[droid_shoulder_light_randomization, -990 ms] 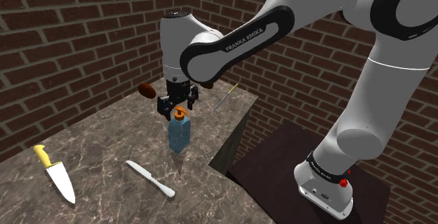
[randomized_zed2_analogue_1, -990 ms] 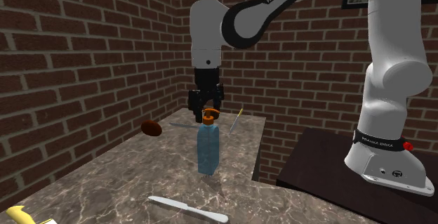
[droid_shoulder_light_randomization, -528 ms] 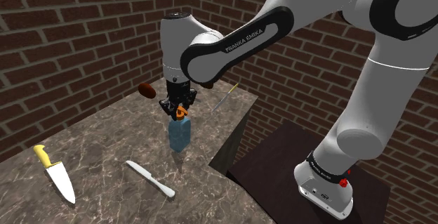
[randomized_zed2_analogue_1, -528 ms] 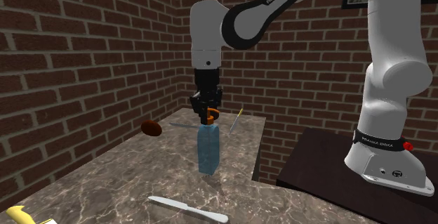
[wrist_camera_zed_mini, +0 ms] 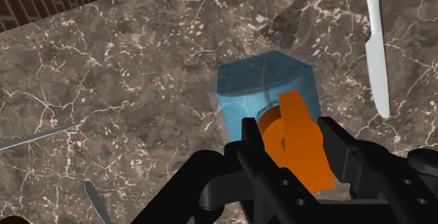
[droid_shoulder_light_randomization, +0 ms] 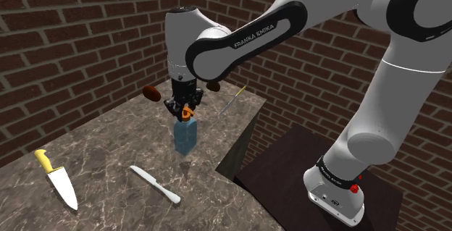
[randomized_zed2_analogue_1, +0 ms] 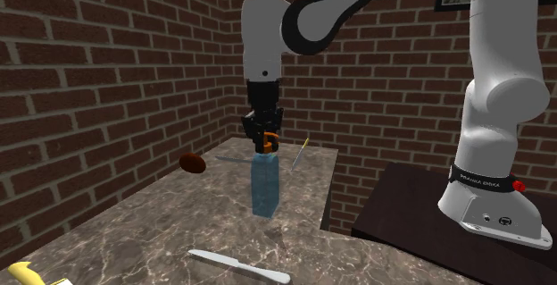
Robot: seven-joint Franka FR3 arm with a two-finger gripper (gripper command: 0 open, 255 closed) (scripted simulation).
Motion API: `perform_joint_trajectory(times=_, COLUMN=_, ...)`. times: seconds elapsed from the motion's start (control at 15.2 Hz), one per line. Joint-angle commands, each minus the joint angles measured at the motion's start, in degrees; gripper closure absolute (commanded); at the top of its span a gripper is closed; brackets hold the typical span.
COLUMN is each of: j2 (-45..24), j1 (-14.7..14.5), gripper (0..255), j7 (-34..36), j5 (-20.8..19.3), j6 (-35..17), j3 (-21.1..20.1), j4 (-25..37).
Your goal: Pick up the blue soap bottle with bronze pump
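"On the dark marbled counter [droid_shoulder_light_randomization: 109,135], where is the blue soap bottle [droid_shoulder_light_randomization: 185,138]?"

"Near the middle, upright, straight beneath the gripper [droid_shoulder_light_randomization: 185,109] and well apart from the brick wall [droid_shoulder_light_randomization: 65,41]."

"And the fingers [wrist_camera_zed_mini: 249,142]?"

"Drawn close together. The wrist view shows them pressed against the orange-bronze pump [wrist_camera_zed_mini: 298,142] from both sides, so the bottle is clasped by its pump head, with the blue body below."

"Is the base off the stone?"

"Hard to tell. In the second exterior view it may hang just clear of the counter, but the gap is not plain."

"What lies around it?"

"A white knife [droid_shoulder_light_randomization: 154,184] lies nearer the front edge, and a yellow-handled knife [droid_shoulder_light_randomization: 54,179] lies toward the shoulder view's left. A brown lump [droid_shoulder_light_randomization: 151,93] sits by the wall, and a thin yellow-tipped stick [droid_shoulder_light_randomization: 233,101] lies near the far edge — none of them touching the bottle."
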State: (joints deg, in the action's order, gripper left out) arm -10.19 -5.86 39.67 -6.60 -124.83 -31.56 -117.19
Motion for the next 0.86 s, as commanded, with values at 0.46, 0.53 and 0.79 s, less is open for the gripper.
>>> perform_joint_trajectory(times=0.46, j2=3.35, j1=0.51, gripper=255, j7=-1.63, j5=2.37, j6=6.29, j3=-0.45, j4=3.5)
perform_joint_trajectory(times=0.53, j2=3.66, j1=0.55, gripper=255, j7=-1.78, j5=2.58, j6=7.0, j3=-0.47, j4=3.95)
perform_joint_trajectory(times=0.79, j2=4.31, j1=0.63, gripper=255, j7=-2.08, j5=3.01, j6=8.54, j3=-0.51, j4=4.96)
